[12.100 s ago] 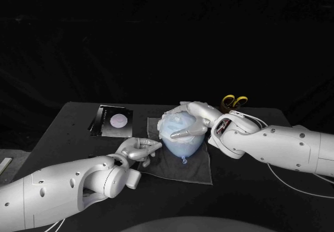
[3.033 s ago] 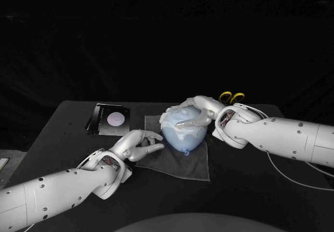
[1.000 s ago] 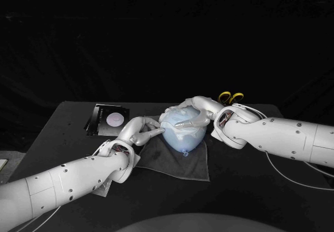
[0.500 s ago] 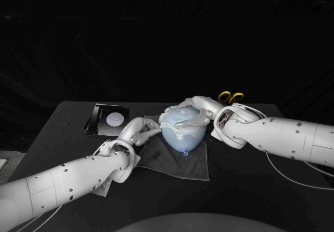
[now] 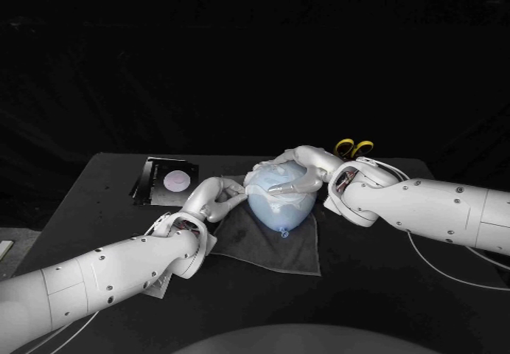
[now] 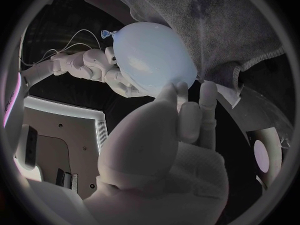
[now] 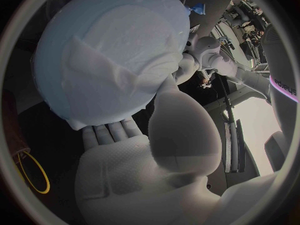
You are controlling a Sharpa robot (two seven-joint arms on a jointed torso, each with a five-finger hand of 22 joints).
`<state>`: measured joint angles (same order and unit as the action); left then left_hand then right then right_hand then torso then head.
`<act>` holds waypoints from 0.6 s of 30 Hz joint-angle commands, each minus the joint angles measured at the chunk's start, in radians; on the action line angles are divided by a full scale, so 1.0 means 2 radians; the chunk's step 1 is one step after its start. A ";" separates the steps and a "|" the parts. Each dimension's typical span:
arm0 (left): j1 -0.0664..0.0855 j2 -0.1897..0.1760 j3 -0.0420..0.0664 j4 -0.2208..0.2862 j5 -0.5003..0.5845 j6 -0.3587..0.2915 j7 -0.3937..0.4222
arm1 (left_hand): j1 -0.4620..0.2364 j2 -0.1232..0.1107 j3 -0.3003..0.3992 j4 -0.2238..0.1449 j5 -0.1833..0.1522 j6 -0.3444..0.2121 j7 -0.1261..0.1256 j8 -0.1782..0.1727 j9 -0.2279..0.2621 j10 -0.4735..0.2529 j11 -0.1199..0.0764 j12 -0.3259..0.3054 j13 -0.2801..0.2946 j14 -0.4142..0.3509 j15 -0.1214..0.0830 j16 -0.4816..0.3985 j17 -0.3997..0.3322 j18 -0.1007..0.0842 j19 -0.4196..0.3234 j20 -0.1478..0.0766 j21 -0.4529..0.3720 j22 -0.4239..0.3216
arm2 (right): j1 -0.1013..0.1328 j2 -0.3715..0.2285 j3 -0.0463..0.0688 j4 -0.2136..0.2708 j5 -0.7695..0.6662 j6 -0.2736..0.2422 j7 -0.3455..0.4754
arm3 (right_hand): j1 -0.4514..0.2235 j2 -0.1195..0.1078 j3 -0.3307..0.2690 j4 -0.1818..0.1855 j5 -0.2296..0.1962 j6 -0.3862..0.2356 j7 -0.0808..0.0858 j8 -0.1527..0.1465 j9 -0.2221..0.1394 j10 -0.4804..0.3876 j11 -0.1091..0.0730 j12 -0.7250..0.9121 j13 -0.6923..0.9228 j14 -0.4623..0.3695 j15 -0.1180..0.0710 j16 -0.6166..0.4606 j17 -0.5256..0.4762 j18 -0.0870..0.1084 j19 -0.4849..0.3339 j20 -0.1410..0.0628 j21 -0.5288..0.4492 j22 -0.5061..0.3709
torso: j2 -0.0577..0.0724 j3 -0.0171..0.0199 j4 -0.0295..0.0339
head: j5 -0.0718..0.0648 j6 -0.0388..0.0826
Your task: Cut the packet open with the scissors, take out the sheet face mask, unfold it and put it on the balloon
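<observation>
At frame centre the right robot hand (image 5: pixel 302 174) cups the balloon (image 5: pixel 278 210), apparently steadying it, while the bent-fingered left robot hand (image 5: pixel 217 197) pinches the edge of the sheet mask on its left side, likely smoothing it.

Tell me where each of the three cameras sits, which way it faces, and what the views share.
Head view: on the robot's head, looking down at the table; both arms show, with the left hand and right hand at the balloon.
Left wrist view: behind the left hand, facing past it to the balloon and cloth; its own palm shows.
Right wrist view: behind the right hand, facing the sheet face mask on the balloon; its own palm shows.
Shared: all show the balloon.
</observation>
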<state>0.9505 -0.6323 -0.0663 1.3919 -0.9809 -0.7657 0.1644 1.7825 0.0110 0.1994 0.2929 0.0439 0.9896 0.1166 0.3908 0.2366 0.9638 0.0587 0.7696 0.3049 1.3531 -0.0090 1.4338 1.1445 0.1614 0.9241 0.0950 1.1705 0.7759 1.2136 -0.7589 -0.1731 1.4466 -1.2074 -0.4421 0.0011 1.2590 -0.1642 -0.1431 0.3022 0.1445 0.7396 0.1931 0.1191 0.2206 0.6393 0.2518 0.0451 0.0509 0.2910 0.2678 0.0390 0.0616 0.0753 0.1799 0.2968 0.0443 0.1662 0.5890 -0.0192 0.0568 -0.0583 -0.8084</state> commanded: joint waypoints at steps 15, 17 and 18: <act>0.001 -0.011 0.001 0.006 0.033 -0.004 0.017 | -0.206 -0.149 0.144 -0.005 0.002 -0.051 0.019 -0.007 0.014 -0.014 0.014 0.010 0.026 -0.038 0.018 -0.028 -0.058 0.009 -0.045 0.015 -0.022 -0.032 | -0.005 0.000 -0.004 -0.003 -0.003 0.026 -0.015 | 0.000 0.005 0.003 -0.001 -0.002 0.002 0.023 0.003 0.000 -0.003 0.002 0.003 0.001 -0.001 -0.001 -0.002 -0.001 0.006 -0.004 -0.001 0.003 0.000 | -0.001 0.0002 0.0003 | 0.000 0.002; 0.001 -0.011 0.001 0.006 0.033 0.000 0.015 | -0.220 -0.149 0.117 -0.002 0.002 -0.054 0.021 -0.011 0.012 -0.018 0.016 0.011 0.027 -0.042 0.020 -0.030 -0.062 0.010 -0.045 0.018 -0.027 -0.036 | -0.005 0.000 -0.004 -0.003 -0.003 0.026 -0.014 | 0.000 0.003 0.002 -0.001 -0.003 0.001 0.024 0.002 -0.001 -0.004 0.002 0.003 0.001 -0.002 -0.001 -0.002 -0.001 0.006 -0.004 -0.001 0.004 -0.001 | 0.000 0.0002 0.0000 | 0.001 0.003; 0.001 -0.010 0.001 0.006 0.034 0.002 0.014 | -0.224 -0.148 0.108 -0.002 0.002 -0.055 0.022 -0.012 0.011 -0.018 0.017 0.011 0.027 -0.042 0.021 -0.030 -0.062 0.010 -0.044 0.019 -0.029 -0.037 | -0.005 0.000 -0.004 -0.003 -0.003 0.026 -0.014 | 0.000 0.003 0.002 -0.001 -0.003 0.001 0.024 0.002 -0.001 -0.004 0.002 0.003 0.001 -0.002 -0.001 -0.002 -0.001 0.006 -0.004 -0.001 0.004 -0.001 | 0.000 0.0002 -0.0002 | 0.001 0.003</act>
<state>0.9506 -0.6556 -0.0661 1.4009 -0.9288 -0.7884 0.1938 1.3433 -0.2832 0.4290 0.2881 0.0498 0.8852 0.1596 0.3709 0.2590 0.9281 0.0887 0.7929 0.3574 1.2736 0.0342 1.3811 1.0220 0.1623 0.8369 0.1262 1.1157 0.7041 1.2136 -0.7576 -0.1734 1.4448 -1.2072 -0.4418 0.0008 1.2590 -0.1642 -0.1431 0.3022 0.1445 0.7393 0.1928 0.1233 0.2203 0.6356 0.2554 0.0482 0.0513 0.2910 0.2678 0.0390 0.0607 0.0753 0.1800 0.2968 0.0482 0.1663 0.5881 -0.0190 0.0570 -0.0581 -0.8032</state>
